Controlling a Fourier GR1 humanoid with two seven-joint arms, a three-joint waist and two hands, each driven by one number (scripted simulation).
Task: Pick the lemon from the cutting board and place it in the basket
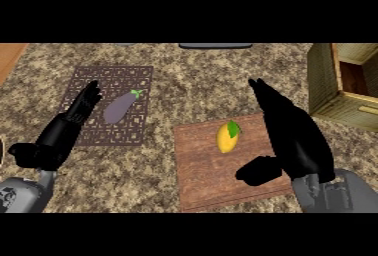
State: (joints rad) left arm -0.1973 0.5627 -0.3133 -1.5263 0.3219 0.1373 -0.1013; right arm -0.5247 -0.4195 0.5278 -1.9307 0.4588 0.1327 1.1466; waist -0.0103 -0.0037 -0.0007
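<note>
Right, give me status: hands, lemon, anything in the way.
Both hands open: left hand over the mat, right hand just right of the lemon. Lemon on the cutting board, not held. Basket far right. Nothing blocking.

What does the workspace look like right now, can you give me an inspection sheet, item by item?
Surface: speckled stone counter.
Job's things: lemon lying on the cutting board; basket at the right edge, partly out of view.
Clutter: eggplant on a patterned mat.
Hands: left hand open over the mat's left edge; right hand open, just right of the lemon, holding nothing.
Cables: nothing seen.
Surroundings: dark object at the far edge, unidentifiable.
</note>
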